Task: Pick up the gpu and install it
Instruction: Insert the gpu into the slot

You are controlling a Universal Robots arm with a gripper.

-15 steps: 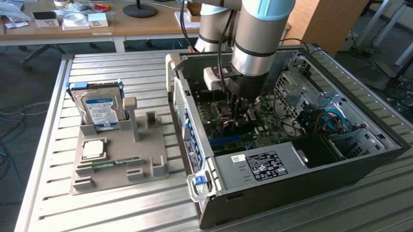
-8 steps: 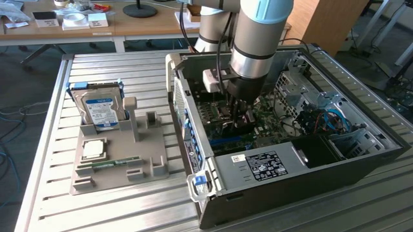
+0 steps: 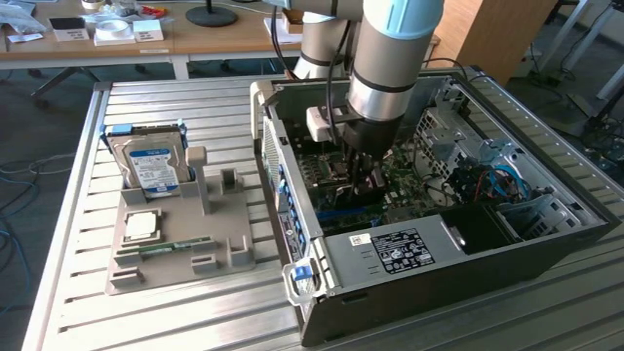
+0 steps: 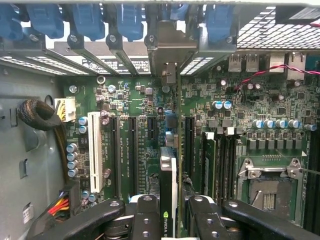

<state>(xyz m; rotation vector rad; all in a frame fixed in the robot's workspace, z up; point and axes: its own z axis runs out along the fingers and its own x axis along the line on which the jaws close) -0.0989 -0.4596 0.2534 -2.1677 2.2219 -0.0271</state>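
Slatted grey metal makes up the counter point(image 3: 175, 102), and on it lies an open black computer case point(image 3: 507, 263) with its side panel off. The robot arm point(image 3: 390, 66) reaches straight down into the case. Just beside the case, toward the exterior view's left, sits a grey plastic parts holder point(image 3: 180, 252) carrying a silver hard drive point(image 3: 151, 164) with a blue-and-white label, standing on edge, a square chip point(image 3: 142, 225) and a slim green memory stick point(image 3: 166, 246).

Inside the case, the green mainboard point(image 4: 150, 105) spreads under the tool point(image 4: 171, 220). The tool's two black fingers point(image 4: 145, 217) are pinching the gpu point(image 4: 169, 180), which the wrist view shows edge-on: a thin dark card with a pale strip and a small green logo near the grip. Its metal end bracket point(image 4: 170, 55) reaches up among the blue slot clips point(image 4: 90, 22) at the case's rear wall. The card stands upright over the mainboard, between long black slots point(image 4: 131, 150) on one side and upright memory sticks point(image 4: 220, 165) on the other. An empty processor socket point(image 4: 265, 187) lies near those sticks. A bundle of sleeved cables point(image 4: 40, 117) curls by the white slot point(image 4: 95, 150).
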